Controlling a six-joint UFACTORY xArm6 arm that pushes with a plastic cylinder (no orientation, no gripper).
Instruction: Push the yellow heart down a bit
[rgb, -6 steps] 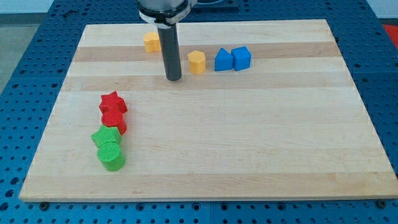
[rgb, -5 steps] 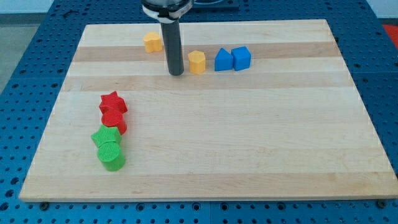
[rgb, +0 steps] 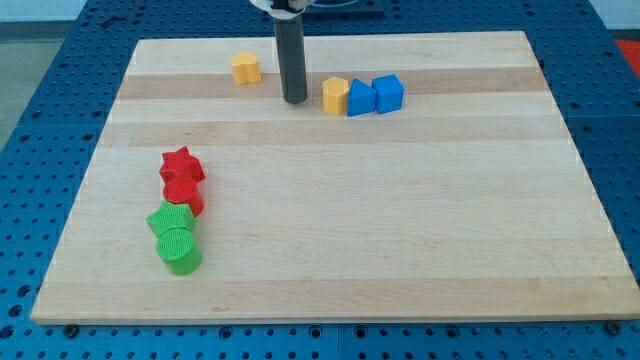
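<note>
Two yellow blocks lie near the view's top. One yellow block (rgb: 245, 68), which looks heart-shaped, sits at the upper left. The other yellow block (rgb: 335, 96) rests against the left side of a blue triangular block (rgb: 360, 98). My tip (rgb: 294, 101) stands between the two yellow blocks. It is lower right of the upper-left one and a short gap left of the other, touching neither.
A blue cube (rgb: 388, 92) touches the blue triangular block on its right. At the left, a red star (rgb: 181, 164), a red block (rgb: 184, 194), a green star (rgb: 170, 218) and a green cylinder (rgb: 179, 250) form a column. The wooden board (rgb: 400, 220) has blue perforated table around it.
My tip has moved farther back and to the right. The yellow block near the blue ones has slid right and now touches the blue triangular block. The upper-left yellow block has not moved.
</note>
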